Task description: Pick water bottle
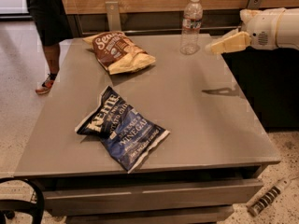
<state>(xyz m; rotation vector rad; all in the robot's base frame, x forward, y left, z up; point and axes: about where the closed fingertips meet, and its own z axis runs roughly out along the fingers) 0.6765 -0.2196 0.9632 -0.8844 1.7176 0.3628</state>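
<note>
The water bottle stands upright at the far edge of the grey table, clear and ribbed with a white cap and a pale label band. My gripper reaches in from the right on a white arm, held above the table's far right part. Its tan fingertips point left toward the bottle and sit just right of it, with a small gap between them and the bottle. The gripper holds nothing.
A brown and yellow chip bag lies at the far left of the table. A dark blue Kettle chip bag lies near the front. A person's legs stand at the far left. A wooden wall runs behind.
</note>
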